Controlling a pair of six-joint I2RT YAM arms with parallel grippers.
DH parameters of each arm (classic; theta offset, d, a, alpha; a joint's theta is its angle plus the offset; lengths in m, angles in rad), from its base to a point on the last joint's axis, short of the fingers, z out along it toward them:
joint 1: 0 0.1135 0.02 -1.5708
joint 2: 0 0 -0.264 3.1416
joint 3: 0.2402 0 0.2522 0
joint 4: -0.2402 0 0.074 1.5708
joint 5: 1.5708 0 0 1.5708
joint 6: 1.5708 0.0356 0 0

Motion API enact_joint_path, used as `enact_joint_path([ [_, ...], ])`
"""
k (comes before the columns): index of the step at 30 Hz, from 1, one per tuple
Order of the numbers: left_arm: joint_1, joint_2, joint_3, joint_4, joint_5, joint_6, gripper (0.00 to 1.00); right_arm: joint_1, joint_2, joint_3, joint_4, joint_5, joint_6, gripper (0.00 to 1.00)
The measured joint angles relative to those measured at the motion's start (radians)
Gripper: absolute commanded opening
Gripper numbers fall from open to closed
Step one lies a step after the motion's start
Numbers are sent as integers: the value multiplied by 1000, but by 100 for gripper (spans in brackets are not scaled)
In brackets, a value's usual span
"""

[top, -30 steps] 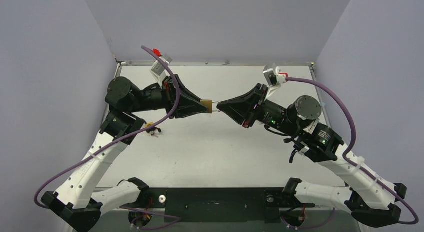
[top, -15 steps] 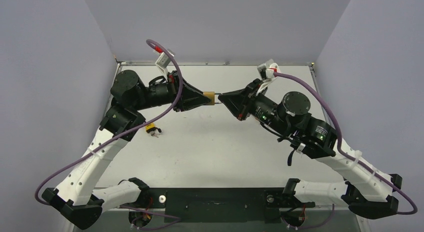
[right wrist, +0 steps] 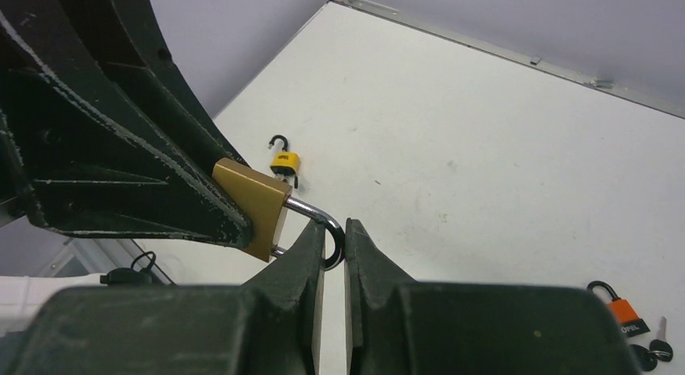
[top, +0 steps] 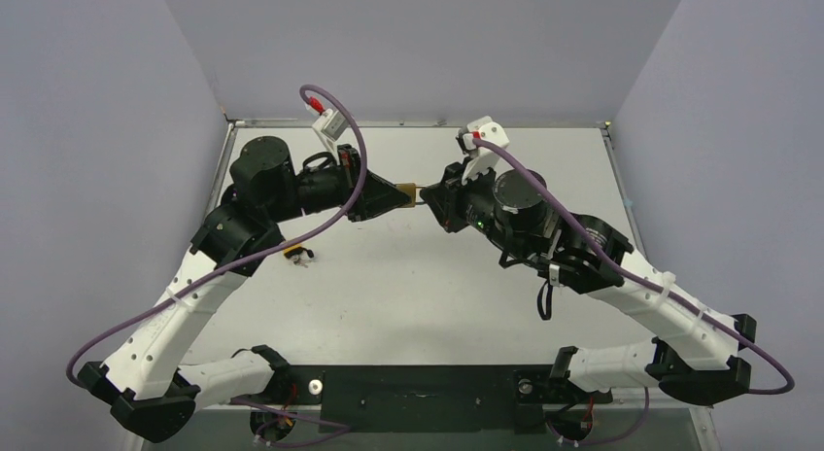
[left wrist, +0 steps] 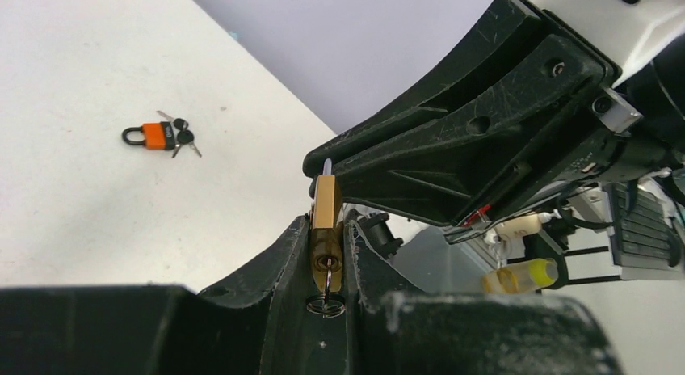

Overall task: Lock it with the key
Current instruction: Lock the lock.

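A brass padlock [top: 407, 190] hangs in the air between my two grippers above the back middle of the table. My left gripper [left wrist: 327, 250] is shut on the padlock's body [left wrist: 326, 221]. A key with a wire ring [left wrist: 326, 304] sits in the keyhole on its underside. In the right wrist view my right gripper [right wrist: 334, 239] is shut on the curved steel shackle [right wrist: 323, 224] of the brass padlock [right wrist: 254, 205]. In the top view the right gripper [top: 430, 194] meets the left gripper [top: 394, 194] tip to tip.
A small yellow padlock with an open shackle [top: 294, 253] lies on the table at the left; it also shows in the right wrist view [right wrist: 283, 162]. An orange padlock with black-headed keys [left wrist: 153, 136] lies on the table; it shows too in the right wrist view [right wrist: 624, 315].
The padlock has stayed at about the same spot between the two arms. The right arm has rotated and drawn in closer. Both grips hold as before.
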Motion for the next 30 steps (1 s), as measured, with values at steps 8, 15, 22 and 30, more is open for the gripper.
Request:
enact_joint_path([
  [8, -56, 15, 28, -94, -127, 73, 0, 1, 43, 30, -66, 26, 0, 0],
  [15, -102, 11, 28, -101, -209, 99, 0, 1, 29, 26, -66, 36, 3, 0],
  [22, -118, 2, 28, -98, -244, 101, 0, 1, 16, 11, -31, 15, 4, 0],
  [30, -121, -13, 28, -96, -272, 99, 0, 7, 16, 11, 7, 5, 4, 0],
])
